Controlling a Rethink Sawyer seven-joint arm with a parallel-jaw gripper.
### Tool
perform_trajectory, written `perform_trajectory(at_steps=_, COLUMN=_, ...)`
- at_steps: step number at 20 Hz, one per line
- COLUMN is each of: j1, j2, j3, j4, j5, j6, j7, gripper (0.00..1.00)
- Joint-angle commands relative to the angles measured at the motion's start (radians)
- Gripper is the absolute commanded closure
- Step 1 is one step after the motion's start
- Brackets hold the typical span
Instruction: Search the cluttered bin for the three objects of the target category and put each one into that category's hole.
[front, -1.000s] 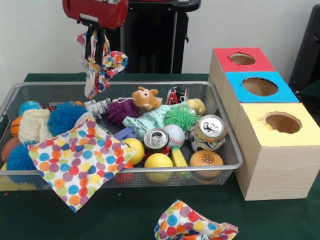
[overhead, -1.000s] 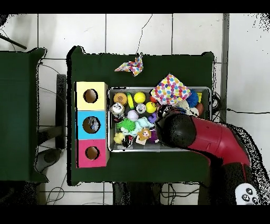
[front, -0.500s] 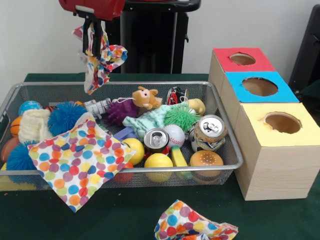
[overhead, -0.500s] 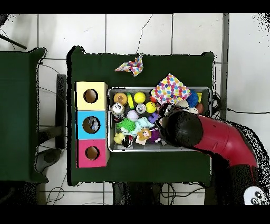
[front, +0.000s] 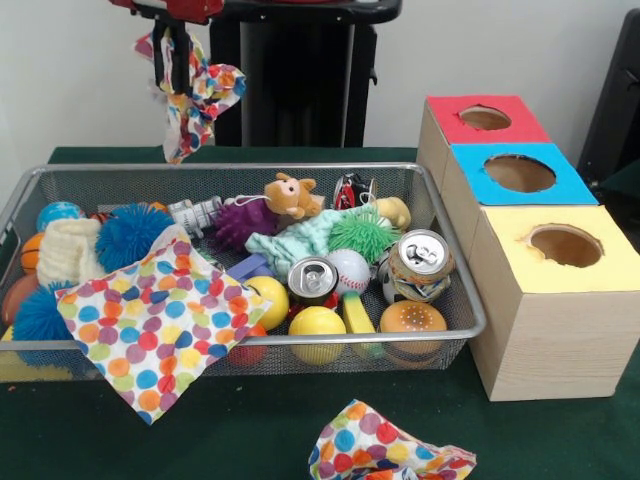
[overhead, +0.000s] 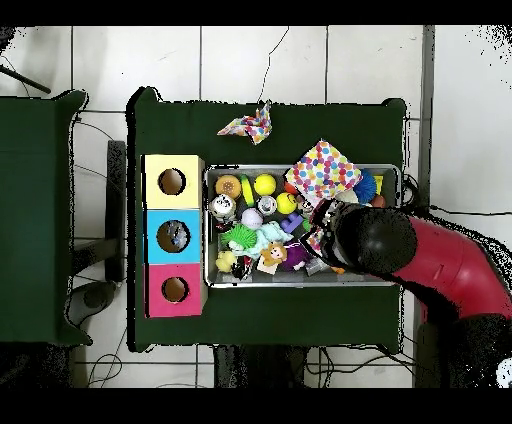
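Observation:
My gripper (front: 172, 78) hangs high above the back left corner of the wire bin (front: 440, 335), shut on a polka-dot cloth (front: 200, 105) that dangles clear of the clutter. A second polka-dot cloth (front: 155, 325) drapes over the bin's front left rim. A third, crumpled one (front: 385, 452) lies on the green table in front of the bin. To the right stands a row of boxes with a red hole (front: 485, 118), a blue hole (front: 519, 173) and a yellow hole (front: 565, 245). In the overhead view the arm (overhead: 375, 240) covers the gripper; a bit of the held cloth (overhead: 321, 238) shows at its edge.
The bin holds two drink cans (front: 418, 262), yellow balls (front: 317, 327), a baseball (front: 349, 268), a toy burger (front: 412, 320), spiky blue balls (front: 130, 232), a green spiky ball (front: 362, 232), a plush animal (front: 290, 195) and a teal cloth (front: 295, 240).
My gripper has risen and shifted left in the front view, lifting the polka-dot cloth higher above the bin. In the overhead view the arm has drawn toward the right.

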Motion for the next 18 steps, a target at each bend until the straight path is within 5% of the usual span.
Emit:
perform_trajectory(at_steps=1, j1=-0.064, j2=-0.011, j3=0.129, j4=-0.017, j5=0.026, j6=0.135, j7=-0.187, gripper=1.00)
perform_trajectory(at_steps=18, j1=-0.134, j2=-0.026, j3=0.223, j4=-0.015, j5=-0.050, j6=0.143, j7=-0.237, gripper=1.00)
